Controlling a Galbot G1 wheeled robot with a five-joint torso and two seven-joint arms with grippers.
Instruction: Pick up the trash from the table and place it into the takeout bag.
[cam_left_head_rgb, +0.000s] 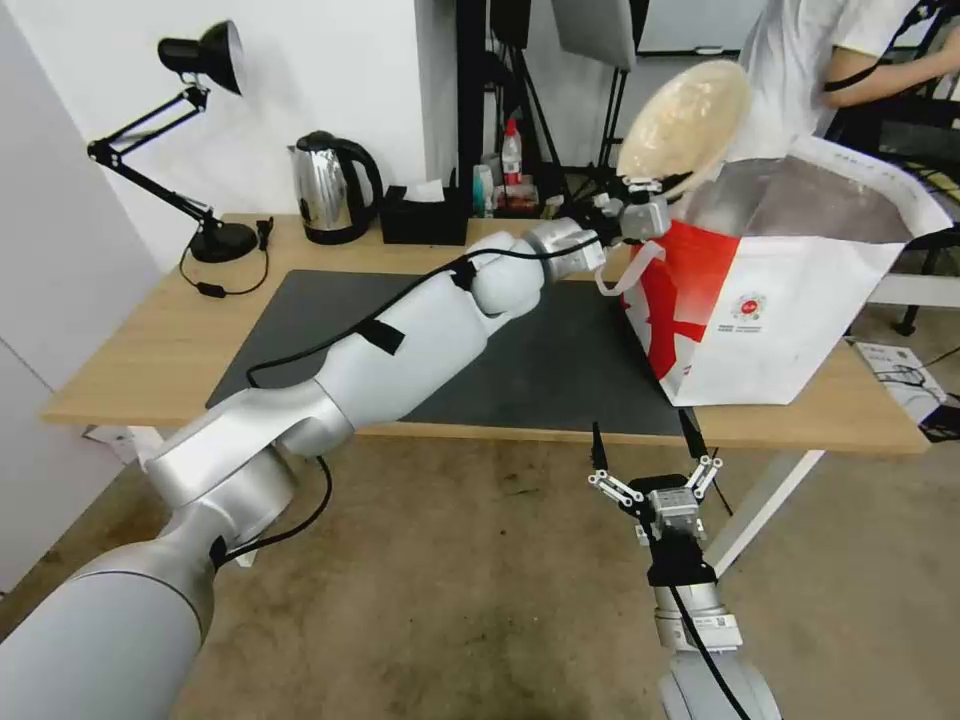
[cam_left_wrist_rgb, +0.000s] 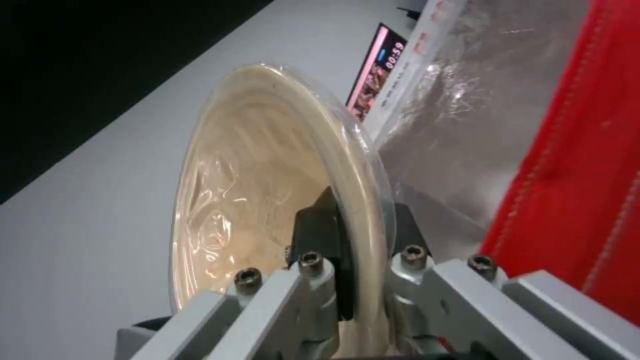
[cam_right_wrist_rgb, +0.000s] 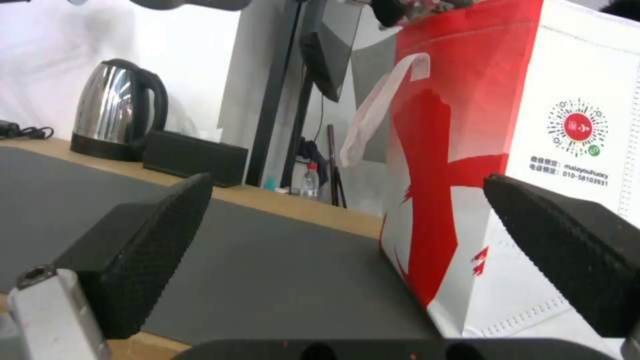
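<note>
Head view has your left end effector (cam_left_head_rgb: 655, 188) clamped on the rim of the beige shallow bowl (cam_left_head_rgb: 683, 120), tipped on edge above the takeout bag (cam_left_head_rgb: 780, 290). Bowl's film-covered and glossy. Right end effector (cam_left_head_rgb: 645, 452) is held spread open in front of the counter (cam_left_head_rgb: 150, 350) edge, above counter height.

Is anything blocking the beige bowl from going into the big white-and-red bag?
Nothing visible does. The left gripper holds the beige shallow bowl tilted on edge just above the open rim of the white-and-red foil-lined takeout bag. The right gripper is held open at the table's front edge, above table height.
</note>
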